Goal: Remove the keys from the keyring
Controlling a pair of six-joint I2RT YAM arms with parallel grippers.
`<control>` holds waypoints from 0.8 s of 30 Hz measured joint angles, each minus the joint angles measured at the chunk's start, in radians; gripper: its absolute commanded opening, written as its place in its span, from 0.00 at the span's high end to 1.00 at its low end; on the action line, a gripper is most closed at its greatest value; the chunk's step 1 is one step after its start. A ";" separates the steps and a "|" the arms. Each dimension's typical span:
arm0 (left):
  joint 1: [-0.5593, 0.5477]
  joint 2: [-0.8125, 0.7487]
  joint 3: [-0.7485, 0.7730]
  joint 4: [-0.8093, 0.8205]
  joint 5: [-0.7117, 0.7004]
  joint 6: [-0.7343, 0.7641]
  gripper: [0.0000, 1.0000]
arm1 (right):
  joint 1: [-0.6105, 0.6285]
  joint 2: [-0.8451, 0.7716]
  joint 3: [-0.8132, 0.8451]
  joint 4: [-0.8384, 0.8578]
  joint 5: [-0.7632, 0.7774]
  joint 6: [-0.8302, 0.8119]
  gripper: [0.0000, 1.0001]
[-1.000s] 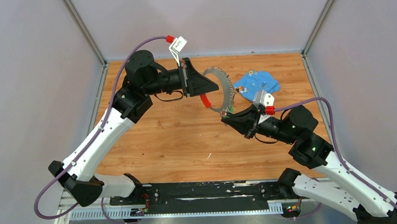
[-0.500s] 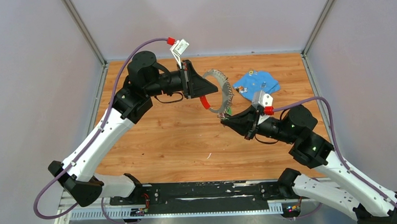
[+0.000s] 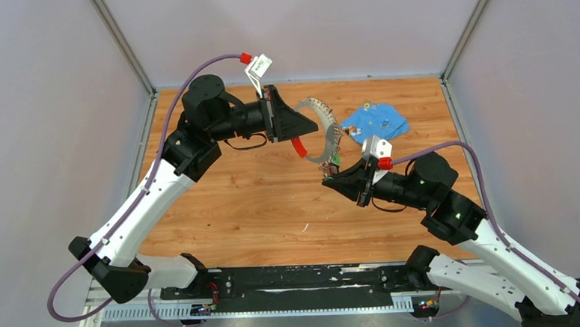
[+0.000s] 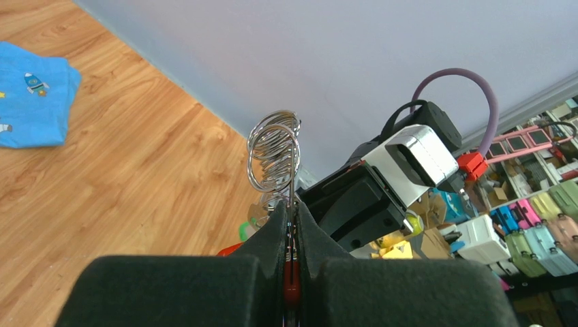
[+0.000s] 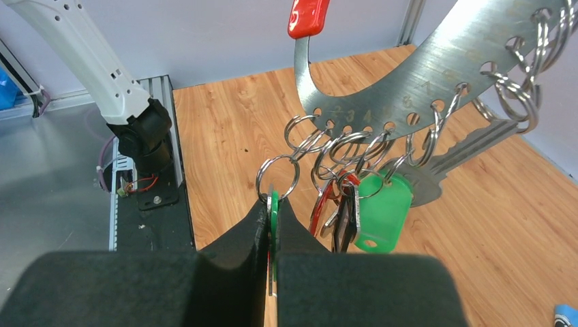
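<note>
Two arms meet above the wooden table (image 3: 259,202). The black left gripper (image 4: 292,212) is clenched on the red-sleeved end of the large curved steel keyring (image 5: 436,75), holding it aloft near a blue cloth (image 3: 375,120). The black right gripper (image 5: 272,204) pinches a green-headed key (image 5: 274,212) beside the cluster of small silvery keys (image 5: 344,218). Detaching is in hand; next, likely, a steady pull to work its small split ring (image 5: 260,182) off the band.
</note>
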 measured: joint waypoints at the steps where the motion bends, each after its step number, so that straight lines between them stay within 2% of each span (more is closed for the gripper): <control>1: 0.000 0.000 0.000 0.003 0.000 -0.003 1.00 | 0.000 0.000 0.000 -0.002 0.001 -0.001 0.99; 12: 0.000 -0.018 0.001 -0.003 -0.006 -0.001 1.00 | 0.000 -0.013 0.000 -0.002 0.061 -0.008 0.99; 24: -0.002 -0.021 0.024 -0.127 -0.056 0.084 1.00 | 0.000 -0.038 0.021 -0.002 0.072 -0.011 0.99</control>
